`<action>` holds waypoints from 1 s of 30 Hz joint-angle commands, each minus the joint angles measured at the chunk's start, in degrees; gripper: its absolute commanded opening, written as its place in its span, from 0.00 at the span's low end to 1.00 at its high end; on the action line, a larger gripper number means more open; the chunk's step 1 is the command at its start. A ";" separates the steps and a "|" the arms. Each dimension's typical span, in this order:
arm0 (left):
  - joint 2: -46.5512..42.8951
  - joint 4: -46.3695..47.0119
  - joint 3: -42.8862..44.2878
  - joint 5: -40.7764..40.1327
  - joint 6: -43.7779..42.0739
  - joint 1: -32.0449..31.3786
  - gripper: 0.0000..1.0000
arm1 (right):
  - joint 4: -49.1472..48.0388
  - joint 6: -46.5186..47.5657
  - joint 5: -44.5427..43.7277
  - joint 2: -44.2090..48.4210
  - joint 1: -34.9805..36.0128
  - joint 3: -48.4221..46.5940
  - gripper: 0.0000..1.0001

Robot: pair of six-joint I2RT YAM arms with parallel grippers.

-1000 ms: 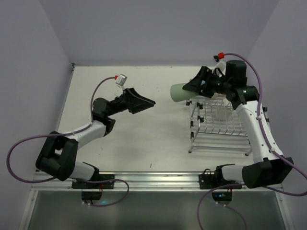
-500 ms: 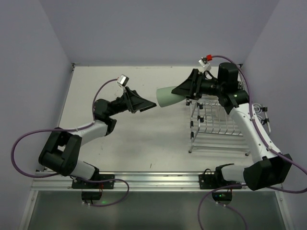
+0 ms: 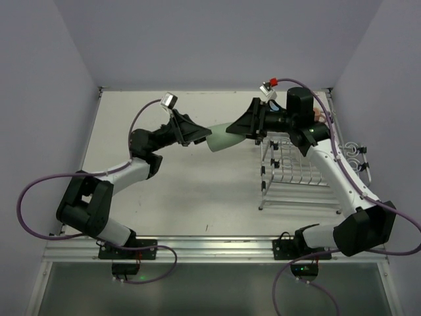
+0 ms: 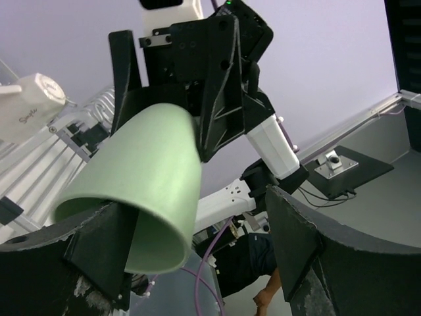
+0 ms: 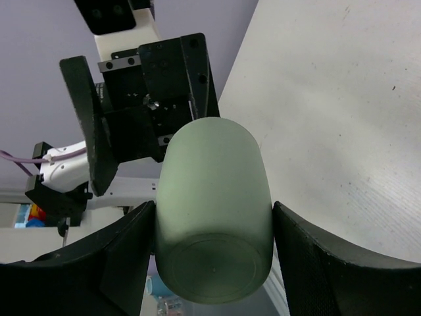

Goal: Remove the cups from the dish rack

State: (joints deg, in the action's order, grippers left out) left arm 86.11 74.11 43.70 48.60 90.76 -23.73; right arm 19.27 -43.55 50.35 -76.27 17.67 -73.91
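now one green cup clamped in right fingers, left fingers apart around it, one dish rack

**Green cup clamped, base to the camera**

The right gripper presses its jaws against both sides of the cup, whose flat base faces the camera. Beyond the cup's far end the left gripper faces it with jaws spread. Pale tabletop lies to the right.
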 commanded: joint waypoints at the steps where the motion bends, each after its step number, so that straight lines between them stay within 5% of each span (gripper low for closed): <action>1: 0.20 19.41 3.23 -0.87 1.87 -0.53 0.80 | -3.09 -1.45 -0.16 -1.07 1.39 -0.09 0.00; 10: 1.52 23.01 3.76 -2.19 7.23 -0.62 0.43 | -6.35 -4.17 -2.01 -3.80 4.65 -0.44 0.00; 14: 1.79 22.58 3.76 -1.06 8.90 -0.53 0.00 | -4.85 -3.82 -4.11 -3.89 5.18 -1.76 0.00; 16: 1.79 21.61 3.85 -0.70 8.82 -0.53 0.00 | -3.63 -3.21 -4.55 -3.71 5.18 -3.25 0.02; 19: 1.26 18.10 4.02 0.18 6.37 0.17 0.00 | 3.74 1.44 -10.42 -3.71 5.18 -8.33 0.43; 21: -0.31 10.74 4.37 0.79 2.95 1.22 0.00 | 9.72 5.04 -18.33 -3.80 5.01 -10.98 0.70; 24: -3.21 -10.67 7.69 1.50 -11.09 4.64 0.00 | 15.09 7.68 -29.99 -4.32 4.39 -14.94 0.91; 28: -2.70 -47.49 20.57 -7.25 -39.52 8.95 0.00 | 18.43 10.50 -48.20 -7.04 4.30 -19.59 0.98; 30: -0.25 -63.16 26.06 -11.84 -45.73 9.31 0.00 | 20.72 12.52 -55.32 -9.15 4.30 -21.88 0.99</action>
State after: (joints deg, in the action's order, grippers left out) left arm 85.08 38.85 60.77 44.03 65.87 -15.73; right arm 34.09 -35.64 14.24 -82.15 22.11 -91.79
